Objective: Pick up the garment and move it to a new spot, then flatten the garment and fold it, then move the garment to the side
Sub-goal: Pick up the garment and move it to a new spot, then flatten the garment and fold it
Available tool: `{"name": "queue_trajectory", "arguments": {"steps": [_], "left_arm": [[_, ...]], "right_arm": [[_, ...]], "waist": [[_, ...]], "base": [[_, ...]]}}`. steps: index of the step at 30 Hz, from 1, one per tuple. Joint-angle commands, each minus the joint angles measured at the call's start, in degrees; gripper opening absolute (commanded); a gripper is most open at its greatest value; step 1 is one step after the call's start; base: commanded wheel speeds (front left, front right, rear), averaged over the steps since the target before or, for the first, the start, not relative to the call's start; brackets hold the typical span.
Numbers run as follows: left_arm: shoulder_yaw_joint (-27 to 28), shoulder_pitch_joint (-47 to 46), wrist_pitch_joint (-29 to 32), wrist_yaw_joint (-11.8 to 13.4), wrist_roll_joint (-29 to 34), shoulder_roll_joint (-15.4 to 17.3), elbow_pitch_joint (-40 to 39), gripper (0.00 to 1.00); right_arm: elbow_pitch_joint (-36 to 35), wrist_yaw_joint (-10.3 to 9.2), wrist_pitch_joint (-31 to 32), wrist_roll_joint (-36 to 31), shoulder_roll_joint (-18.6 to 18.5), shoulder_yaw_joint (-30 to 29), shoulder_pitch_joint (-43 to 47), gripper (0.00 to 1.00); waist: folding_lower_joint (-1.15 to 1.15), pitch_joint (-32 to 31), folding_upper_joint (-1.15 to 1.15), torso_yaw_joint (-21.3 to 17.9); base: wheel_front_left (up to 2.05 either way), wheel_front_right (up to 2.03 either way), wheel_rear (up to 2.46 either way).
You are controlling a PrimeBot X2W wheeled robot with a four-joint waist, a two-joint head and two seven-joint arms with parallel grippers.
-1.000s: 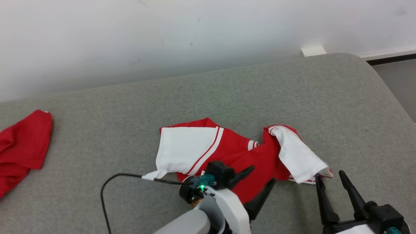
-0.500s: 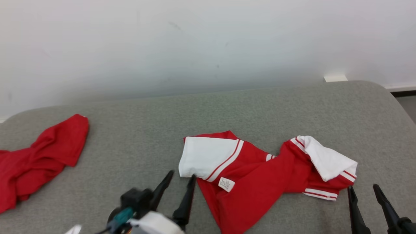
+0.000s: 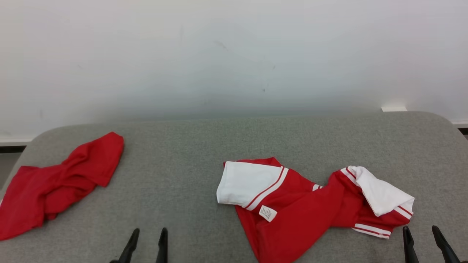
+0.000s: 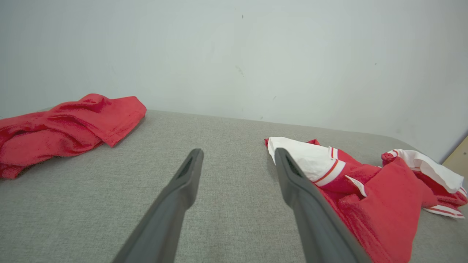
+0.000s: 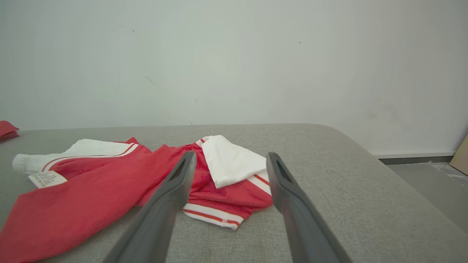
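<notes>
The garment (image 3: 299, 215), red with white sleeves and striped trim, lies crumpled on the grey upholstered surface (image 3: 182, 164), right of centre, with a white label turned up. My left gripper (image 3: 150, 231) stands open at the bottom edge, left of the garment and apart from it. In the left wrist view its fingers (image 4: 238, 151) point over bare fabric, and the garment (image 4: 380, 190) lies to their right. My right gripper (image 3: 419, 229) is open just below the garment's right sleeve. The right wrist view has the garment (image 5: 102, 193) directly beyond the spread right gripper (image 5: 231, 155). Neither gripper holds anything.
A plain red cloth (image 3: 55, 182) lies bunched at the surface's far left, also in the left wrist view as a red cloth (image 4: 65, 124). A white wall (image 3: 234, 54) rises behind. The surface's rounded right edge (image 3: 453, 131) drops to grey floor (image 5: 431, 182).
The head camera has shifted, so the whole scene sits further right and lower. My left gripper has drawn back off the garment to the lower left. The right gripper sits lower in view.
</notes>
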Motion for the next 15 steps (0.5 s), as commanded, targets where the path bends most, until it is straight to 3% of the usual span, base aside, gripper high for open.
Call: {"name": "queue_trajectory", "arguments": {"steps": [1,7,15], "left_arm": [[0.75,1.07,-0.02,-0.6,0.97,-0.22,-0.12,1.0],[5.79,3.58,-0.03,-5.09,5.12,-3.13,-0.32,1.0],[8.43,4.03,-0.03,-8.07,7.69,-5.24,0.54,1.0]], "right_arm": [[0.17,-0.16,0.05,0.08,-0.05,-0.33,0.74,1.0],[0.85,-0.16,0.05,0.29,0.33,-0.2,1.14,1.0],[1.37,-0.16,0.05,0.37,0.55,0.63,0.2,1.0]], "waist": [[0.01,-0.32,0.0,0.19],[0.01,-1.07,0.0,0.59],[0.01,-1.08,0.0,0.46]], "base": [[0.0,0.0,0.0],[0.0,0.0,0.0],[0.0,0.0,0.0]]}}
